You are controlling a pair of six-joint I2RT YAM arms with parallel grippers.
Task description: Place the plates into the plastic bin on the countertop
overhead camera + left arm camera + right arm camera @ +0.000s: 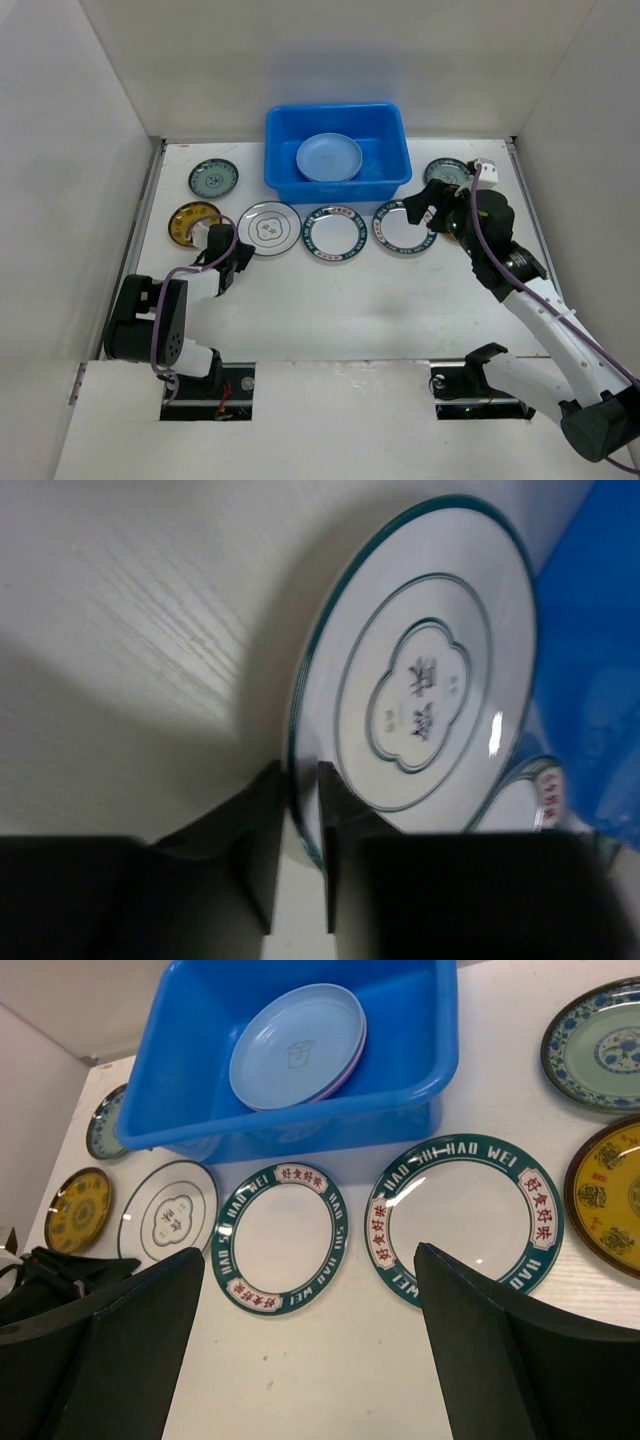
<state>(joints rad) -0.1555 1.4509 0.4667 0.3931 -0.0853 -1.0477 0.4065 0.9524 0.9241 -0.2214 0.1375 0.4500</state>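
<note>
Left wrist view: the left gripper [298, 792] is clenched on the near rim of a white plate with thin dark rings [420, 680] and a flower-shaped mark at its centre. One dark finger [262, 830] sits on each face of the rim. Whether the plate is lifted or tilted off the countertop [350, 310] cannot be told from this view.

From above, that plate lies at the left end of a row of three in front of the plastic bin [280, 135]. Beside it are two white plates with green lettered rims, the middle one [336, 232] and the right one [400, 228].

Left of the row sit a yellow-brown patterned plate [190, 218] and, farther back, a teal-green patterned plate [213, 179].

Inside the bin a pale blue plate [295, 1045] lies flat, with the edge of a pink plate [354, 1055] showing under it.

The right gripper [310, 1255] is released, its fingers spread wide and grasping nothing. It hangs above the countertop near the two lettered plates.

To its right lie a second teal-green plate [598, 1045] and a second yellow plate [612, 1195], one behind the other and just apart.
</note>
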